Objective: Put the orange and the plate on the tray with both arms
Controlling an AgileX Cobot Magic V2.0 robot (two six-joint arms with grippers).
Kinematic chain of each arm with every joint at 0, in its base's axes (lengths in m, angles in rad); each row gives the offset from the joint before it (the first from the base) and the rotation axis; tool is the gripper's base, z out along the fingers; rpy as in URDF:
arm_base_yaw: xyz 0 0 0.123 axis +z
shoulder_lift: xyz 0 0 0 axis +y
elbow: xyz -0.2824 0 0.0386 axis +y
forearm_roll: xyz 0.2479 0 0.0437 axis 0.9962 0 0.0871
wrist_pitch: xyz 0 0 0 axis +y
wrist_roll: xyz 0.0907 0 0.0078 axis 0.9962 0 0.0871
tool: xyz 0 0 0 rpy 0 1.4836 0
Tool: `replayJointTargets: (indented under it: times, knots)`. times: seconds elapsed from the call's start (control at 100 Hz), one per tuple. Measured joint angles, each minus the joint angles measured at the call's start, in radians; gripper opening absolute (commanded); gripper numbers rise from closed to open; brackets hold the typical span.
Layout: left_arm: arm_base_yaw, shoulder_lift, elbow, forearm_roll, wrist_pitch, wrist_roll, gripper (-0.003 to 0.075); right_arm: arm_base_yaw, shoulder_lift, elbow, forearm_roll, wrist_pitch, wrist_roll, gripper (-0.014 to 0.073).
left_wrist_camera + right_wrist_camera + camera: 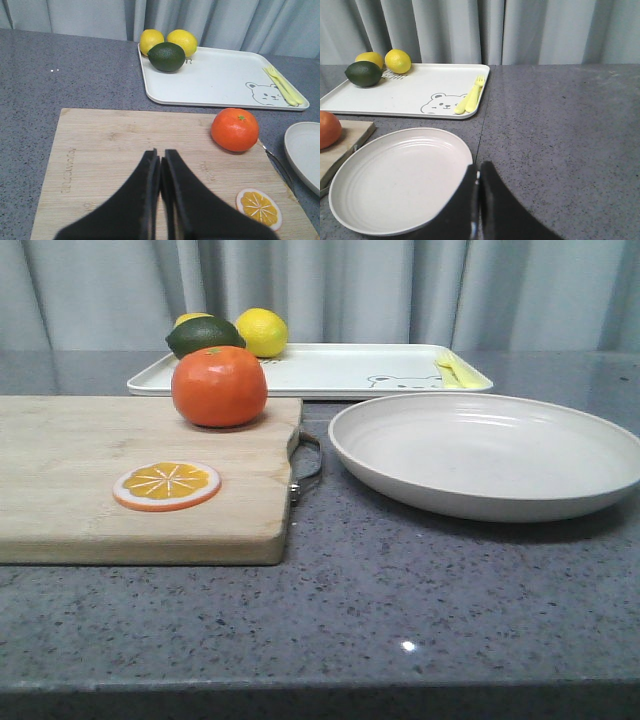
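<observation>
The orange (219, 386) sits on the far right corner of a wooden cutting board (60, 470); it also shows in the left wrist view (234, 129). The off-white plate (487, 452) lies on the counter to the right of the board, and in the right wrist view (400, 180). The white tray (330, 370) with a bear drawing lies behind both. My left gripper (160, 156) is shut and empty above the board, short of the orange. My right gripper (477, 169) is shut and empty at the plate's near right rim. Neither gripper shows in the front view.
On the tray lie two lemons (261, 332), a dark green lime (204, 336) and a yellow fork (448, 370). An orange slice disc (166, 485) lies on the board. A metal handle (308, 462) sticks out of the board toward the plate. Grey curtains hang behind.
</observation>
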Motion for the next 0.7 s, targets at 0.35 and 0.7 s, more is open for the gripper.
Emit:
replayJointTargets:
  times: [0.35,0.7]
  knots:
    - [0.0,0.0,0.0,0.0,0.002,0.0,0.0094,0.0,0.0,0.0,0.0,-0.019,0.0,0.0111]
    - [0.0,0.0,0.0,0.0,0.004,0.026,0.0611,0.0,0.0,0.0,0.001,-0.055,0.0,0.0573]
